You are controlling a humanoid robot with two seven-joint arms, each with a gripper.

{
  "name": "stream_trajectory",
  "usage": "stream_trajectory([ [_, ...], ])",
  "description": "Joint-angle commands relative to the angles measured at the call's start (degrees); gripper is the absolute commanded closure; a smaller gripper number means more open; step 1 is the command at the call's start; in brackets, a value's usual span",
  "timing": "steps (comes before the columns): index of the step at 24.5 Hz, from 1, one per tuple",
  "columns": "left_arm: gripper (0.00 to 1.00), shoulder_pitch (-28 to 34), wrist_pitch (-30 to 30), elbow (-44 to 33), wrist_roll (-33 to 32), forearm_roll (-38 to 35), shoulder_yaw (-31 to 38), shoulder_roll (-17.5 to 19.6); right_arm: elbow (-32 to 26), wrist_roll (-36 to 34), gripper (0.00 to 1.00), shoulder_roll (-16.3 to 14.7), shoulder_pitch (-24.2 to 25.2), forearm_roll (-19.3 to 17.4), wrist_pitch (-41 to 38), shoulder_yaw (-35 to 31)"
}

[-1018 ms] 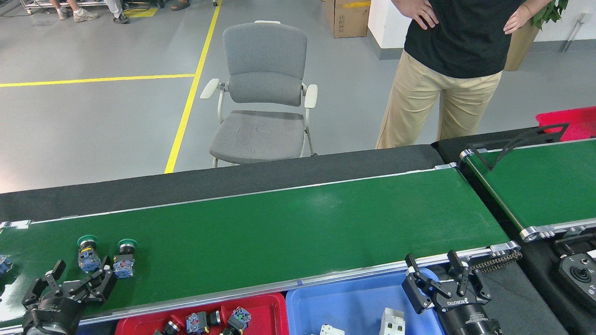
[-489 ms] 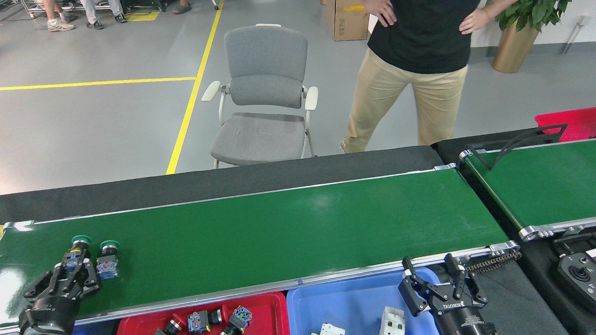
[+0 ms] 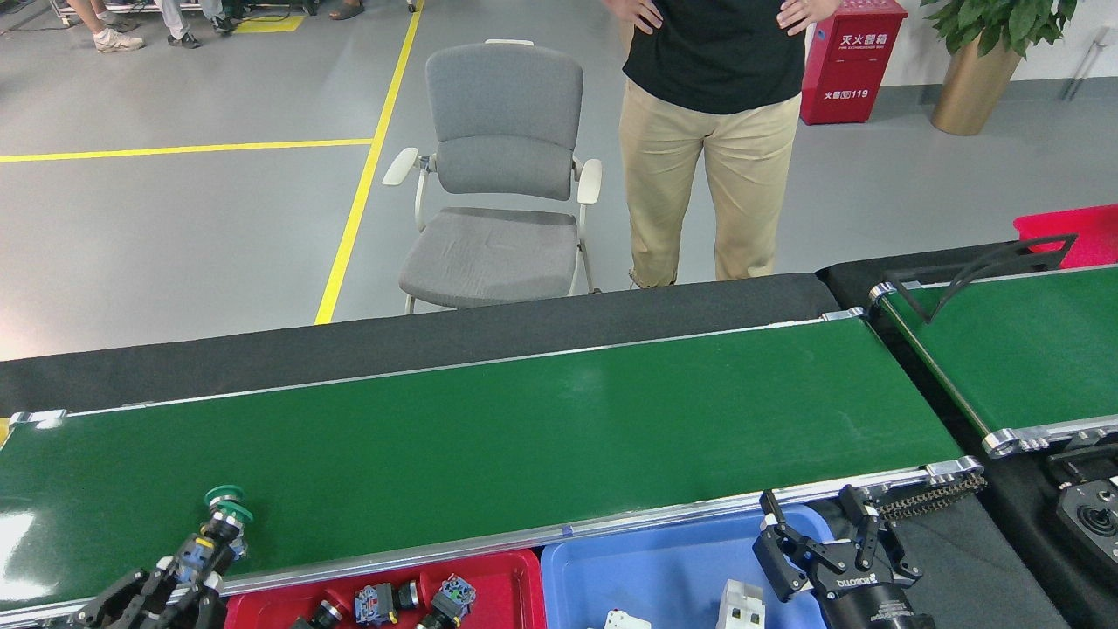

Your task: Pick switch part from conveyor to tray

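One switch part (image 3: 214,528), with a green cap and a blue-and-black body, is tilted above the near rail of the conveyor (image 3: 524,437) at the bottom left. My left gripper (image 3: 179,577) is shut on its body, and the cap points up and away. The red tray (image 3: 511,577) lies just below the rail to the right of that gripper and holds several similar switch parts (image 3: 410,601). My right gripper (image 3: 817,546) hangs open over the blue tray (image 3: 646,568) with nothing between its fingers.
White parts (image 3: 738,604) lie in the blue tray. A shorter green belt (image 3: 1031,349) with a black wire guide joins on the right, with a black joystick box (image 3: 1092,524) below it. Behind the conveyor are a grey chair (image 3: 502,175) and a standing person (image 3: 712,131).
My left gripper closed on one switch part, lifted it and drew it back towards the near rail. The second switch part is still in view. The person stepped left.
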Motion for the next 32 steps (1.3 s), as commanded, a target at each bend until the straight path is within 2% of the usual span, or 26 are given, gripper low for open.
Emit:
stream_trajectory([
  [1, 0.00, 1.89, -0.55, -2.28, 0.14, 0.39, 0.18, -1.20, -0.80, -0.43, 0.01, -0.39, 0.18, -0.05, 0.06, -0.66],
  [5, 0.00, 5.32, -0.55, -2.11, 0.14, 0.39, 0.10, -3.75, -0.80, -0.43, 0.01, -0.30, 0.53, -0.14, 0.06, -1.62],
  [11, 0.00, 5.05, -0.55, -2.19, 0.14, 0.13, 1.77, -4.36, -0.89, -0.52, 0.01, -0.30, 1.05, -0.14, 0.06, -2.06],
  [14, 0.00, 4.61, -0.55, -2.02, 0.05, -0.22, 5.46, -5.33, -0.89, -0.52, 0.01, -0.30, 2.02, -0.14, 0.06, -2.15],
  [15, 0.00, 4.00, 3.94, -1.49, 0.05, -0.93, 6.07, -5.33, -0.89, -0.52, 0.01, -0.39, 2.29, -0.14, -0.03, -2.15],
  [16, 0.00, 3.47, 9.81, -0.88, 0.14, -1.89, 6.25, -5.07, -0.89, -0.52, 0.01, -0.39, 2.46, -0.14, -0.03, -2.15],
  [18, 0.00, 3.03, 17.03, 0.88, 0.49, -2.95, 6.60, -3.40, -0.89, -0.52, 0.01, -0.30, 2.46, -0.23, -0.03, -2.15],
  [19, 0.00, 3.03, 17.73, 1.76, 0.58, -2.95, 6.69, -1.73, -0.89, -0.52, 0.01, -0.21, 2.37, -0.23, 0.06, -2.15],
  [22, 0.00, 2.50, 18.09, 3.96, 0.58, -3.04, 6.69, -0.50, -0.98, -0.52, 0.01, -0.21, 2.46, -0.14, 0.06, -2.15],
  [25, 0.00, -1.54, 18.17, 7.39, -0.13, -3.12, 6.78, -0.06, -0.89, -0.52, 0.01, -0.30, 2.37, -0.23, 0.06, -2.15],
  [32, 0.00, -9.27, 18.70, 14.42, -1.80, -3.04, 6.86, 4.60, -0.98, -0.52, 0.01, -0.30, 2.37, -0.23, 0.06, -2.15],
])
